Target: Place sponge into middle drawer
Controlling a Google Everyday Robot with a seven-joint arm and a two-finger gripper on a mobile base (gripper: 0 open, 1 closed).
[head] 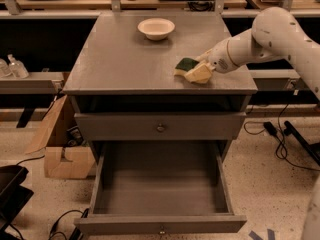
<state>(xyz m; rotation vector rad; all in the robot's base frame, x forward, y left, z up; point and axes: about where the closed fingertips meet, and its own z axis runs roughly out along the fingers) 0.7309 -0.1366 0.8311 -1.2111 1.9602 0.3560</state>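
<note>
The sponge (185,64), green face up with a pale edge, lies on the grey cabinet top (125,59) near its right front. My gripper (199,73) reaches in from the right on the white arm (270,34) and is right against the sponge's right side, low over the top. The middle drawer (160,191) is pulled wide open at the bottom of the cabinet, a plain grey box with nothing in it, its front panel (160,225) nearest the camera.
A white bowl (156,28) stands at the back of the cabinet top. A closed grey drawer front with a brassy knob (160,128) sits above the open drawer. A cardboard box (60,149) and cables lie on the floor at the left.
</note>
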